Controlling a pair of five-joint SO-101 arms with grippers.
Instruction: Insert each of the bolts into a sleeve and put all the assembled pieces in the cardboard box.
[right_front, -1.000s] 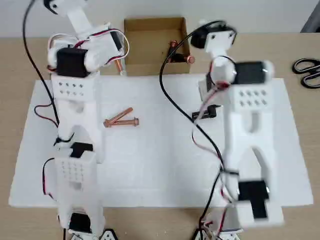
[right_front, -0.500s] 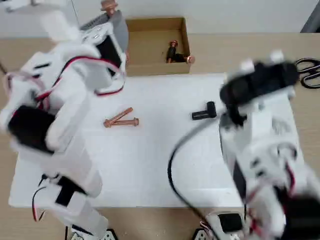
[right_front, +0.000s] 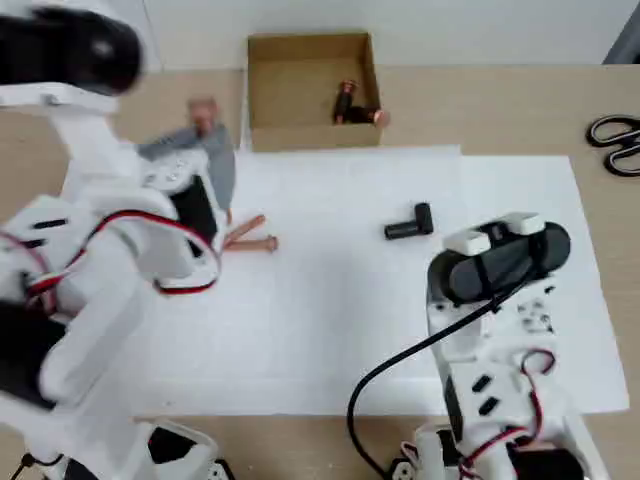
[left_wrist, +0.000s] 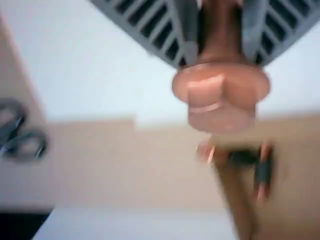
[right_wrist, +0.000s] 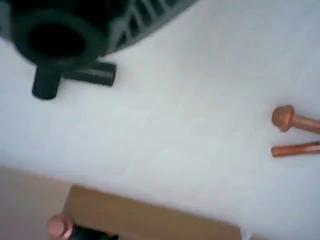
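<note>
Bolt (left_wrist: 220, 92) clamped in left end effector (left_wrist: 220, 25), sleeve (right_wrist: 50, 40) seemingly in right end effector (right_wrist: 65, 20)

High view: overhead, facing down on table (right_front: 480, 100). Wrist views: close, low (right shares cardboard box (right_front: 300, 95) with high).

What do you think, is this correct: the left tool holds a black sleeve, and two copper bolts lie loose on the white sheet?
Not quite. The left tool holds a copper bolt, not a black sleeve; the left wrist view shows its head between the jaws. The two loose bolts do lie on the white sheet.
</note>
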